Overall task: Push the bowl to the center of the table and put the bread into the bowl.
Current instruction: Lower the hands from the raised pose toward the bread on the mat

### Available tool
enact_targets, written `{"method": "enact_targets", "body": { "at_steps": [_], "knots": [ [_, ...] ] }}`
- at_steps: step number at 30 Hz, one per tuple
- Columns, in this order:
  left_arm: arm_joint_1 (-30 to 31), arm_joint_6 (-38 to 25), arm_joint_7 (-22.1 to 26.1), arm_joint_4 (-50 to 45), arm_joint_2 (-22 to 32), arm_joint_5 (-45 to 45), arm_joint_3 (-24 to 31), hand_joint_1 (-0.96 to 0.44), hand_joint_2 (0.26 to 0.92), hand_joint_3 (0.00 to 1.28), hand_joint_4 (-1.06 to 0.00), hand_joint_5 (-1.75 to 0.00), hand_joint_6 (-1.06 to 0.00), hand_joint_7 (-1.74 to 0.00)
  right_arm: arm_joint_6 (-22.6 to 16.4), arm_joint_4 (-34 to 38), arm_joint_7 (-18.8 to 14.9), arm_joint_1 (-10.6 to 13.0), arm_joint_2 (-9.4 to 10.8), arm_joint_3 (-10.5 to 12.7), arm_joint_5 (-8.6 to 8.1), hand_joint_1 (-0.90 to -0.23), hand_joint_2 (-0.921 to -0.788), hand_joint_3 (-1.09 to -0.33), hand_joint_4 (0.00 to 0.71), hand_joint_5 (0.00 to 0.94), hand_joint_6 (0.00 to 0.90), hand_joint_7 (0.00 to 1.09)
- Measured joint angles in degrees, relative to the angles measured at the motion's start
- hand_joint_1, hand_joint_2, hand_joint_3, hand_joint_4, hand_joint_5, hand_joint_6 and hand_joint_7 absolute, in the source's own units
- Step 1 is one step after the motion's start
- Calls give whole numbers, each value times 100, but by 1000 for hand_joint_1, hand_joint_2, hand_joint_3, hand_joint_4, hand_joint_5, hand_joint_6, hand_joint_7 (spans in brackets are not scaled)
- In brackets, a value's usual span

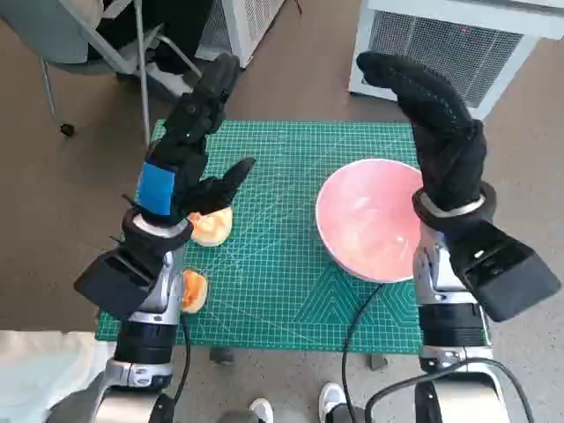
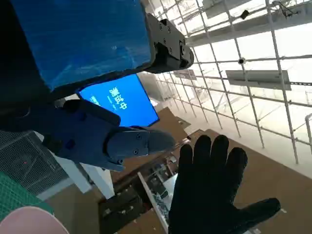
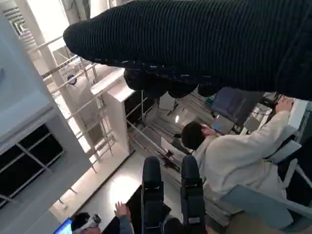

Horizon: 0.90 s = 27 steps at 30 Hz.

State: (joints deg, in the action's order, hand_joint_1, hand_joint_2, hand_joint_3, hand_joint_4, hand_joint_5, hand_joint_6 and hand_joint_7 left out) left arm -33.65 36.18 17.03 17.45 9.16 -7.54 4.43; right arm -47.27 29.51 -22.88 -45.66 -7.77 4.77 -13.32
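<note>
The pink bowl (image 1: pixel 366 216) sits on the right half of the green mat (image 1: pixel 282 291); a sliver of the bowl (image 2: pixel 29 222) also shows in the left wrist view. Two pieces of bread lie on the mat's left side, one (image 1: pixel 211 226) partly under my left hand and one (image 1: pixel 193 290) beside my left forearm. My left hand (image 1: pixel 189 150) is raised above the nearer-centre bread, fingers apart and holding nothing. My right hand (image 1: pixel 436 123) is lifted above the bowl's right rim, palm flat, fingers spread and empty. The left wrist view shows that glove (image 2: pixel 214 195) spread wide.
A white vented unit (image 1: pixel 458 44) stands behind the table on the right and a chair (image 1: pixel 97 44) at the back left. Shoes (image 1: pixel 330 401) show at the table's near edge. A person in white (image 3: pixel 234 156) sits off to the side in the right wrist view.
</note>
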Motion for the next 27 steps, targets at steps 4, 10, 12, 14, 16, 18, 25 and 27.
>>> {"method": "enact_targets", "body": {
  "at_steps": [4,10,12,14,16,18,25,27],
  "knots": [
    [0,0,0,0,0,0,2,-459,921,332,-246,-2,-324,-8,0,15,0,0,0,1,-2,-563,-921,-805,259,15,-1,608],
    [0,0,2,0,0,0,4,-462,921,332,-248,-3,-325,-8,0,18,-4,3,0,0,-6,-564,-921,-806,259,14,-1,607],
    [0,0,3,0,0,0,4,-463,921,332,-248,-3,-325,-8,1,18,-8,6,0,0,-9,-565,-921,-805,259,14,-1,608],
    [0,0,6,0,0,0,5,-464,921,333,-248,-3,-325,-8,1,19,-16,12,0,0,-15,-566,-921,-804,260,14,-1,608],
    [0,0,10,0,1,0,6,-465,921,333,-249,-3,-325,-8,1,19,-24,19,0,0,-25,-568,-921,-802,261,15,-1,608],
    [0,0,13,0,2,0,9,-465,921,333,-248,-3,-325,-7,2,19,-29,30,0,0,-26,-569,-921,-801,263,15,-1,609],
    [1,0,33,0,10,-2,15,-462,921,333,-248,-2,-325,-7,4,-10,-43,97,-12,7,-29,-565,-921,-817,259,13,-1,604],
    [3,0,51,0,10,-8,15,-462,921,333,-247,-1,-325,-7,4,-50,-54,151,-35,25,-43,-560,-921,-833,254,10,-1,600]
  ]
}}
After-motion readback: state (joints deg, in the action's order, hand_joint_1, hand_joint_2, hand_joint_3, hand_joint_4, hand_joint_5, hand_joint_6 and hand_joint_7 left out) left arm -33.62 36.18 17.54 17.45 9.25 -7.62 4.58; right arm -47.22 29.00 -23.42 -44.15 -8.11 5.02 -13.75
